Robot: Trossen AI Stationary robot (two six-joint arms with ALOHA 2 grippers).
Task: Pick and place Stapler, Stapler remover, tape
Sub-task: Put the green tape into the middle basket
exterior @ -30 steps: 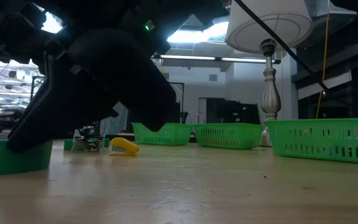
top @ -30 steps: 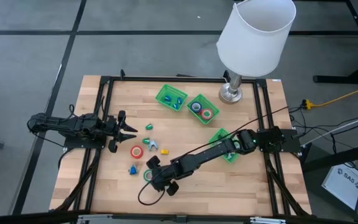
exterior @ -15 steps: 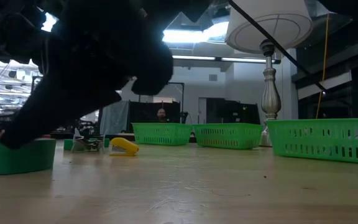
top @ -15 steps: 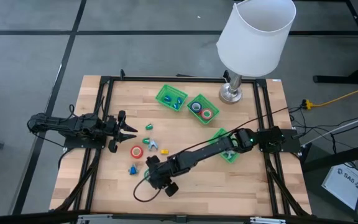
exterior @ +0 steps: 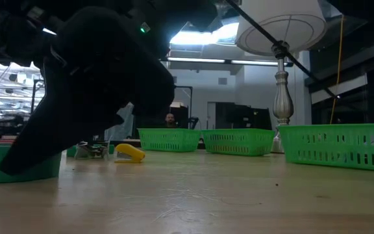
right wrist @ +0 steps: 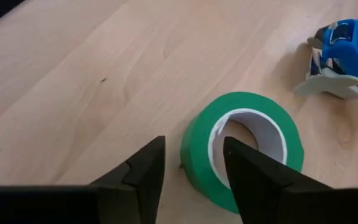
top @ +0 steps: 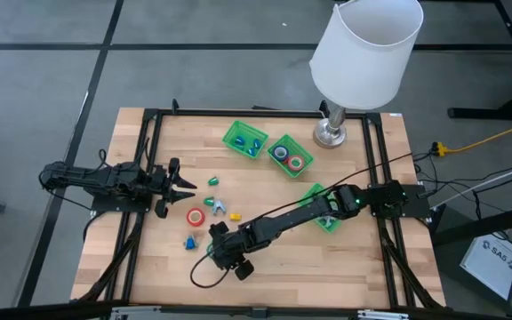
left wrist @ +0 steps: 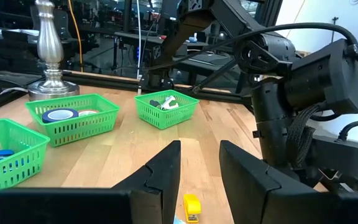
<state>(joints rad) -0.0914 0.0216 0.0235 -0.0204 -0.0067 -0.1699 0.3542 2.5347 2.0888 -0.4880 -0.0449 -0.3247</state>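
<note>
A green tape roll [right wrist: 241, 152] with a white core lies flat on the wood near the table's near edge [top: 212, 252] and shows at the left of the low view [exterior: 18, 170]. My right gripper [right wrist: 191, 180] [top: 224, 254] is open and points down over it, its fingers on either side of the roll's wall. A blue stapler remover [right wrist: 337, 59] [top: 190, 242], a red tape roll [top: 196, 216] and a yellow stapler [top: 235, 214] [exterior: 130, 153] lie close by. My left gripper [left wrist: 199, 180] [top: 183, 187] waits open at the table's left side. My right gripper comes at the green tape from above, with one finger [right wrist: 263, 180] over the white core and the other [right wrist: 135, 180] outside the wall's near part [right wrist: 194, 155]. I cannot tell whether either finger touches the roll, which lies flat on the table.
Three green baskets stand toward the far right: one [top: 244, 139] with blue pieces, one [top: 290, 156] with tape rolls, and one [top: 320, 203] partly under my right arm. A lamp [top: 332, 132] stands at the far edge. Small green pieces [top: 212, 181] lie near my left gripper.
My right gripper has edged a little toward the table's left, closer over the green tape. In the low view its finger has moved a little left and lower. The tape roll has shifted slightly to the right in that view.
</note>
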